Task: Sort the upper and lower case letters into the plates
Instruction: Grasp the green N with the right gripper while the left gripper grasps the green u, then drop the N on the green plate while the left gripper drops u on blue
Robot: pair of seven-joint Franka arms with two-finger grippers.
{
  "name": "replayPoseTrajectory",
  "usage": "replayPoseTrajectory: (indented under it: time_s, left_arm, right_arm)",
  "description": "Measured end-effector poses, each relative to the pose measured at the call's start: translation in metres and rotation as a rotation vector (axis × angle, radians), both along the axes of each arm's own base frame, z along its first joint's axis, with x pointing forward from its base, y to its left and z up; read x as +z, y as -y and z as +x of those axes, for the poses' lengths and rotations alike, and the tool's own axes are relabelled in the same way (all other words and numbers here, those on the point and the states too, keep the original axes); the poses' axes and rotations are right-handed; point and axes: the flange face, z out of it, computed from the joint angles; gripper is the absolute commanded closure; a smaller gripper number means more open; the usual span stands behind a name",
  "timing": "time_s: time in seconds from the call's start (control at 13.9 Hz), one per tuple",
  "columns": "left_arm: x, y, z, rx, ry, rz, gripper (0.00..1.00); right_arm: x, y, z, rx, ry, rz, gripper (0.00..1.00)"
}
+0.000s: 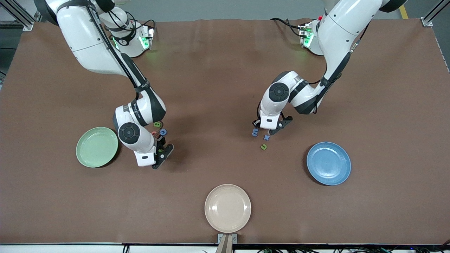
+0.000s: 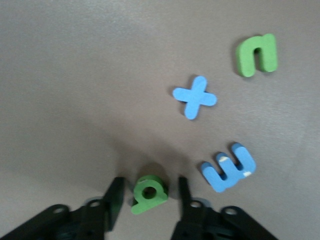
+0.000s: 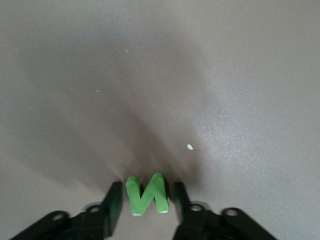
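Both claws are down at the table. Our right gripper brackets the green N beside the green plate; our left gripper straddles the green a, with the blue plate near. Neither visibly pinches yet, so we should close squarely and lift straight.

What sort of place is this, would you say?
Probably a robotics lab: two white arms are bolted to a brown-covered table, each tool at small foam letters such as the blue x, with a metal frame at the corners and cables along the edge.
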Motion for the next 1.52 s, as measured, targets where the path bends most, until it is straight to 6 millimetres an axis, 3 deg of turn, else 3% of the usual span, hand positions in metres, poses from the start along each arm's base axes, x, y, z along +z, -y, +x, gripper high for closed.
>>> replayPoseTrajectory:
  time_s: [0.14,0.43,0.51,0.65,0.79,0.87,1.01,1.23,1.3,1.44,1.52]
  left_arm:
    - [0.001,0.001,0.0,-0.002,0.003,-0.002,0.99]
    - [0.006,-0.002,0.007,0.008,0.016,-0.005,1.0]
    - [0.016,-0.007,0.018,0.023,0.038,-0.01,1.0]
    - [0.053,-0.03,0.048,0.046,0.11,-0.017,1.0]
    - [0.085,-0.064,0.077,0.047,0.138,0.015,1.0]
    - [0.096,-0.085,0.093,0.044,0.127,0.049,1.0]
    - [0.107,-0.147,0.126,-0.007,0.11,0.089,1.0]
    - [0.099,-0.254,0.153,-0.086,0.083,0.097,0.98]
    - [0.09,-0.279,0.156,-0.094,0.067,0.093,0.97]
    - [0.069,-0.303,0.155,-0.094,0.029,0.081,0.91]
    - [0.059,-0.302,0.154,-0.095,0.014,0.075,0.79]
  right_arm:
    - [0.001,0.001,0.001,-0.001,0.001,0.0,0.8]
    - [0.005,0.011,0.004,0.021,-0.016,-0.009,0.8]
    - [0.014,0.027,0.008,0.03,-0.037,-0.02,0.8]
    - [0.054,0.078,0.02,0.034,-0.064,-0.03,0.8]
    - [0.094,0.14,0.021,0.008,-0.065,-0.03,0.8]
    - [0.105,0.169,0.014,-0.02,-0.069,-0.03,0.8]
    - [0.108,0.217,-0.007,-0.084,-0.079,-0.029,0.8]
    - [0.085,0.27,-0.032,-0.169,-0.057,-0.019,0.79]
    - [0.079,0.284,-0.037,-0.194,-0.048,-0.017,0.79]
    - [0.072,0.306,-0.044,-0.25,-0.042,-0.015,0.76]
    - [0.068,0.313,-0.046,-0.28,-0.046,-0.015,0.76]
